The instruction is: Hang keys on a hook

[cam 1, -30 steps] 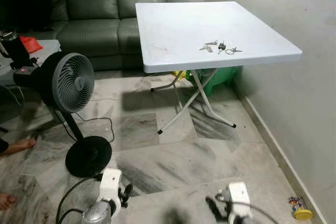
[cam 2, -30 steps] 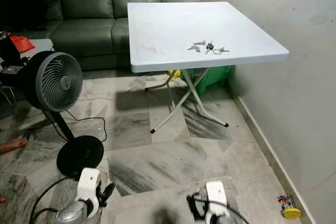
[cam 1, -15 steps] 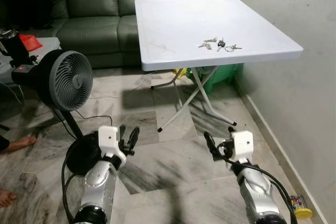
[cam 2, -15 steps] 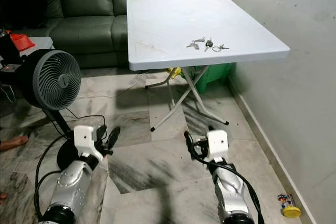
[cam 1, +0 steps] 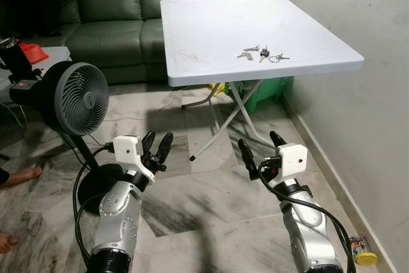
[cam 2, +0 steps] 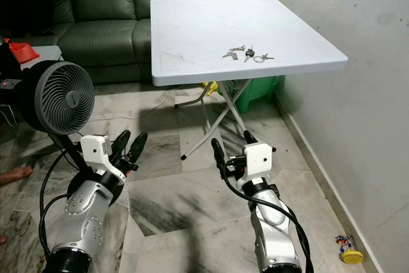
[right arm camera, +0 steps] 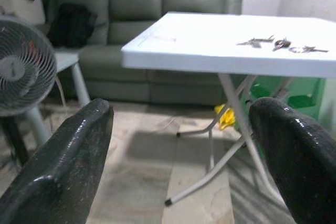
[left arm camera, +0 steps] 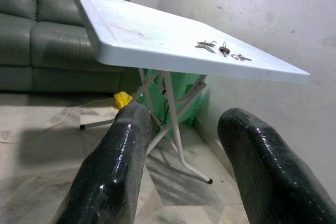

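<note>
A bunch of keys (cam 1: 261, 53) lies on the white folding table (cam 1: 211, 30), near the middle of its front edge; the keys (left arm camera: 223, 49) also show in the left wrist view and the keys (right arm camera: 281, 43) in the right wrist view. My left gripper (cam 1: 157, 146) is raised in front of the table, about level with its top and short of it, open and empty. My right gripper (cam 1: 261, 150) is raised at about the same height, open wide with nothing between its fingers. I see no hook in these views.
A black standing fan (cam 1: 78, 99) with a cable stands on the floor at the left. A green sofa (cam 1: 115, 4) is behind the table. The wall (cam 1: 358, 23) runs along the right. A green bin (cam 1: 263, 89) sits under the table. A person's foot (cam 1: 22, 176) is at far left.
Both arms have risen from the bottom of the view to in front of me, with the grippers open. The camera has shifted slightly.
</note>
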Controlling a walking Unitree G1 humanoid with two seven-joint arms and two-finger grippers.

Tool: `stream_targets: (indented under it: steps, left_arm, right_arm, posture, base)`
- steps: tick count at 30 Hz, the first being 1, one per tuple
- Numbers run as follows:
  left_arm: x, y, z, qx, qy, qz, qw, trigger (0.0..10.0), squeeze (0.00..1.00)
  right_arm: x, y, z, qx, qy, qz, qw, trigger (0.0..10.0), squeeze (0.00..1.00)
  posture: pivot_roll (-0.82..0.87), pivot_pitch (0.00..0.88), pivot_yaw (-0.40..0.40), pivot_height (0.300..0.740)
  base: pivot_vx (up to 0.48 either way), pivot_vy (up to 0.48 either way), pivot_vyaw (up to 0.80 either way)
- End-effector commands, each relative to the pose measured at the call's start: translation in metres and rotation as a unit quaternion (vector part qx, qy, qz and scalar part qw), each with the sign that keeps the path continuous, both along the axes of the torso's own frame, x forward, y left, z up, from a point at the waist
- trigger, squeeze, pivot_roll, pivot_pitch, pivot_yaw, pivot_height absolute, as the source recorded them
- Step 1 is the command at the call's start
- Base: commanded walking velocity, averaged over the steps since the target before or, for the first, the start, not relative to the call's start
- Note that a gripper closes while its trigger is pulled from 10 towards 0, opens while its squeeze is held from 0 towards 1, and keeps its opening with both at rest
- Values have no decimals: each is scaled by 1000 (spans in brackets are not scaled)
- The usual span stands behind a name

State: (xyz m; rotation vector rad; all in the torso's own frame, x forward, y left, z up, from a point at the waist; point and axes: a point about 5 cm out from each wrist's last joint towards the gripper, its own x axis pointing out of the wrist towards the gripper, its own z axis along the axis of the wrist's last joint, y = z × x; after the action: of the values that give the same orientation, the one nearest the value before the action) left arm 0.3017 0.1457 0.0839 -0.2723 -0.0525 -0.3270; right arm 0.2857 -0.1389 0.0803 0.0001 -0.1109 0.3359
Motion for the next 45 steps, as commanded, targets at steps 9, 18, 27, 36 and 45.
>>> stream_targets:
  steps: [9, 18, 27, 36, 45]
  left_arm:
    - [4, 2, 10, 10, -8, 1, 1000, 10000, 0]
    - [5, 1, 13, 27, -10, -3, 1000, 10000, 0]
    - [5, -1, 14, 30, -11, -8, 999, 10000, 0]
    - [5, -4, 15, 28, -13, -10, 999, 10000, 0]
    - [4, -5, 14, 32, -12, -11, 999, 10000, 0]
  right_arm:
    - [1, -1, 5, -9, 5, 10, 1000, 10000, 0]
    - [-1, 0, 4, -14, 10, 20, 1000, 10000, 0]
    - [-2, -2, 5, -15, 8, 20, 1000, 10000, 0]
    - [-7, -3, 2, -14, 12, 18, 1000, 10000, 0]
    - [-6, -4, 3, -15, 11, 22, 1000, 10000, 0]
  posture:
    - [-107, 0, -6, 740]
    - [-106, 0, -8, 740]
    - [-107, 0, -8, 740]
    - [-103, 0, -10, 740]
    - [-97, 0, -14, 740]
  base:
    - [181, 0, 0]
    - [307, 0, 0]
    - [352, 0, 0]
    - [355, 0, 0]
    - [351, 0, 0]
